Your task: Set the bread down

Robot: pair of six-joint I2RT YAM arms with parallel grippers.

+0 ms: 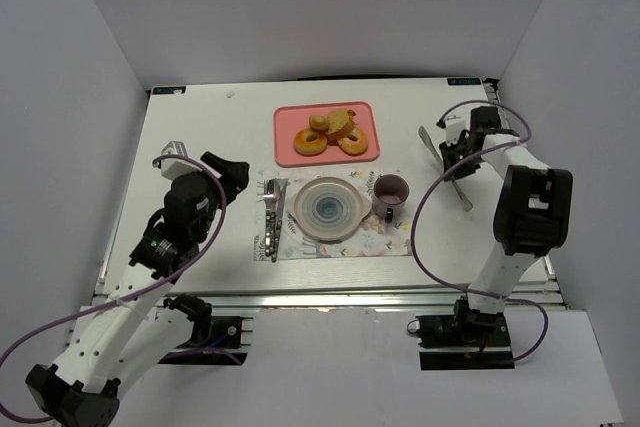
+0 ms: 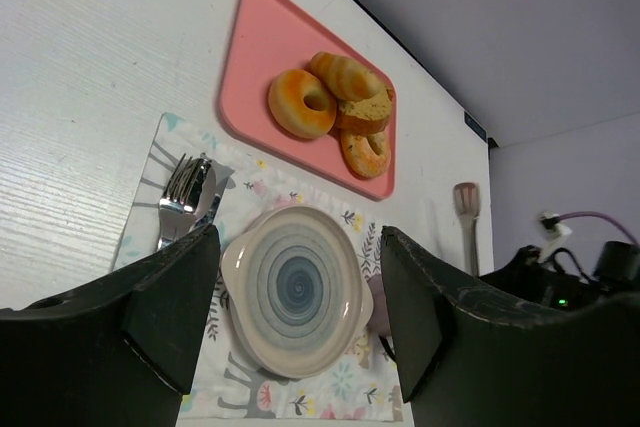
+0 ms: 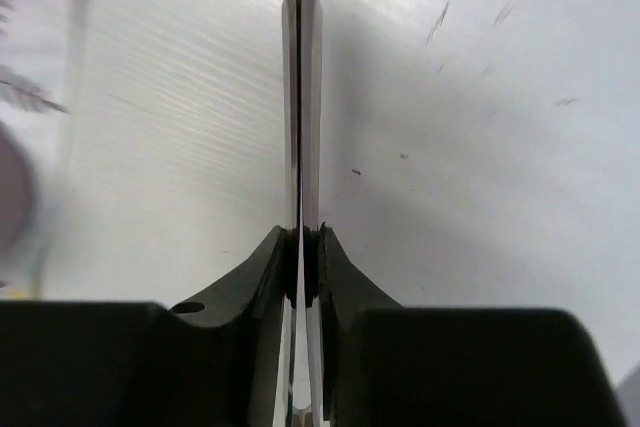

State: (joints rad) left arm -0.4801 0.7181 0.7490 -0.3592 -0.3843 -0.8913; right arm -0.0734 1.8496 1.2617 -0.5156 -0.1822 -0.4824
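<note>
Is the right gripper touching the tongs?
Touching. Right wrist view: the right gripper is clamped on the tongs, both metal blades squeezed together, no gap.

We are looking at the bread (image 1: pixel 342 119): two golden-yellow pieces lying on the pink tray (image 2: pixel 250 57), bunched together with two donuts (image 2: pixel 300 102). The oblong piece (image 2: pixel 345 75), faintly striped, is sitting farthest back. The wedge (image 2: pixel 366 110), browner along its crust, is touching it, wedged between the donuts.
</note>
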